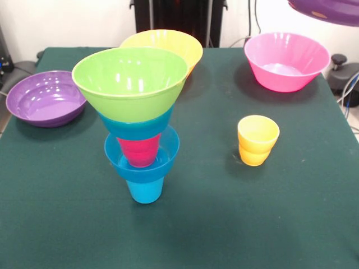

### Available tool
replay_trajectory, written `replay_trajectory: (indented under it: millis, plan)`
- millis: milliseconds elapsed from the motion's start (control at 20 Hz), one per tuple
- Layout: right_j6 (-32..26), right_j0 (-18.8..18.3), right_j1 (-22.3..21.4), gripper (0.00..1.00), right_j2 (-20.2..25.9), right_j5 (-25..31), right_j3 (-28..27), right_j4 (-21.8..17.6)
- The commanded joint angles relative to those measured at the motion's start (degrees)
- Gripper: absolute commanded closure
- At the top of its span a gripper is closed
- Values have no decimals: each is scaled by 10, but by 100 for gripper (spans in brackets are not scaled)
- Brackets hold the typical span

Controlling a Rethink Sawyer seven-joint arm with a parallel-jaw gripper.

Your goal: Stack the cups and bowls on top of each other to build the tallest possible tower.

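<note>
- Setting: lab or test room.
- Evidence: 1 table (235, 224) with green cloth against a plain white wall (67, 22).
- Evidence: loose cables (349, 89) and black equipment (343, 75) at the table's edge.

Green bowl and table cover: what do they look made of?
The green bowl looks like glossy moulded plastic, judging by the sharp light glints inside it. The table cover looks like matte dark green cloth, perhaps felt: no shine, soft shadows.
</note>
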Motion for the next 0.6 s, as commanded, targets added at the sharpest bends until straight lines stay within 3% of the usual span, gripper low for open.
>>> replay_trajectory:
  millis: [50, 600]
  plan:
    - [75, -20, 7, 100, 62, 8, 58, 8]
    - [53, -71, 21, 100, 96, 27, 58, -1]
